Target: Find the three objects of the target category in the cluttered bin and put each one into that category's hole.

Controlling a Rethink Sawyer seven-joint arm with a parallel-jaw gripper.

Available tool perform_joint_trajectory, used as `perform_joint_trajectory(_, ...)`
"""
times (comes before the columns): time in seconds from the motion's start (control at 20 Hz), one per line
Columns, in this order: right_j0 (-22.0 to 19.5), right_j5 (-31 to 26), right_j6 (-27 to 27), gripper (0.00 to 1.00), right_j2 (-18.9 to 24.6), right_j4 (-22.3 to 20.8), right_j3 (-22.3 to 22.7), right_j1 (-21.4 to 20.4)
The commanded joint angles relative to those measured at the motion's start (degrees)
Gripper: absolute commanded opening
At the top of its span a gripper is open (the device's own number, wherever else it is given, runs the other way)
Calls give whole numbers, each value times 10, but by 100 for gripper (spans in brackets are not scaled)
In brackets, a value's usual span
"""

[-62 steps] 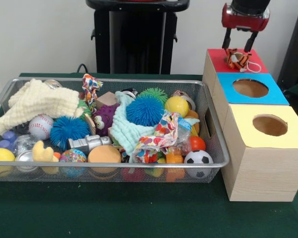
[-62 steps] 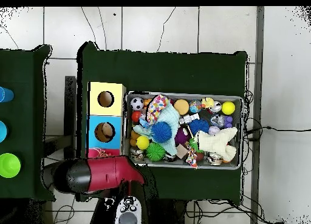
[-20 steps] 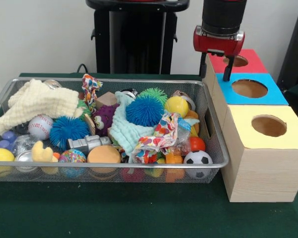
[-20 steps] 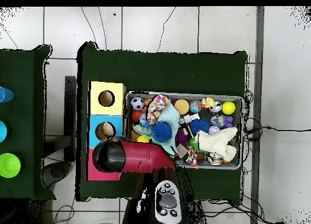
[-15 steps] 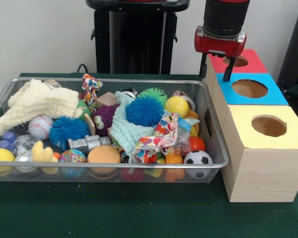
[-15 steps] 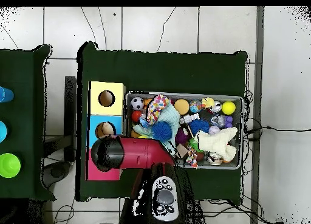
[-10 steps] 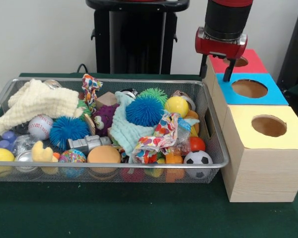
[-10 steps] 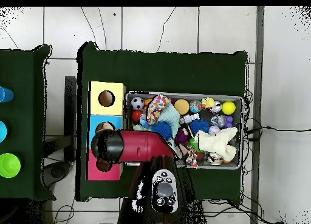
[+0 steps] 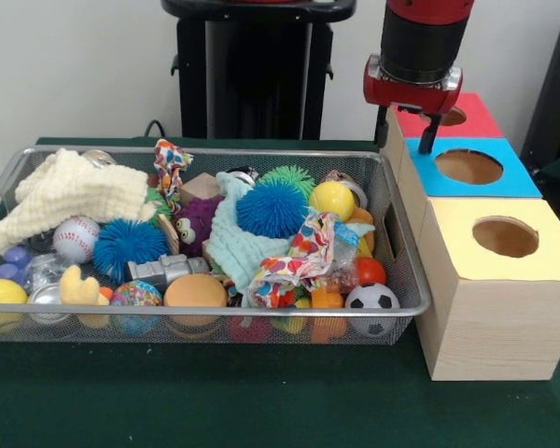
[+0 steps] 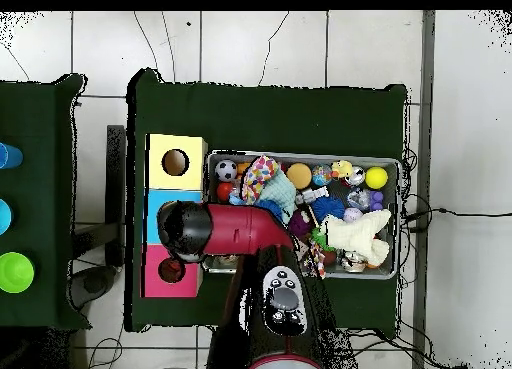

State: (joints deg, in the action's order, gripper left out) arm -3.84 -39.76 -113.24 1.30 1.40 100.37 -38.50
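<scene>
My gripper point(image 9: 404, 147) hangs open and empty just above the near corner of the red-topped box point(image 9: 474, 119), between the blue-topped box point(image 9: 504, 182) and the right end of the wire bin point(image 9: 406, 280). Overhead, the red arm point(image 10: 235, 232) covers the gripper and most of the blue box. The red hole point(image 9: 451, 116) shows nothing on top. The bin holds a purple plush with big eyes point(image 9: 194, 222), a yellow duck point(image 9: 79, 285), a blue spiky ball point(image 9: 273, 207), a yellow ball point(image 9: 332, 199), a soccer ball point(image 9: 372, 301) and patterned cloths point(image 9: 299, 257).
A yellow-topped box point(image 9: 541, 245) with a round hole stands nearest the camera, in line with the blue and red ones. A cream cloth point(image 9: 70, 191) and a baseball point(image 9: 77, 238) fill the bin's left end. Green cloth point(image 9: 215, 401) covers the table.
Three seconds ago the gripper held a striped tiger toy over the red box; the toy is gone from view. The gripper has since shifted left toward the bin and come down slightly.
</scene>
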Motion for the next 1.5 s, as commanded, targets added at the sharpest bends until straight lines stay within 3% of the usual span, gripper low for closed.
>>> perform_joint_trajectory(0.05,-59,177,13,100,59,-53,5,61)
perform_joint_trajectory(0.25,-92,54,55,100,82,-14,68,-78)
perform_joint_trajectory(0.5,-137,10,75,100,123,35,157,-194)
perform_joint_trajectory(0.6,-141,-41,85,100,119,41,165,-244)
perform_joint_trajectory(0.75,-138,-140,86,100,104,24,132,-287)
perform_joint_trajectory(0.85,-138,-170,90,100,96,-4,108,-294)
perform_joint_trajectory(0.95,-154,-138,105,100,103,-18,112,-274)
perform_joint_trajectory(1.15,-193,-1,117,100,115,-67,128,-186)
perform_joint_trajectory(1.25,-214,34,126,100,123,-86,128,-156)
perform_joint_trajectory(1.5,-249,33,148,100,144,-147,97,-130)
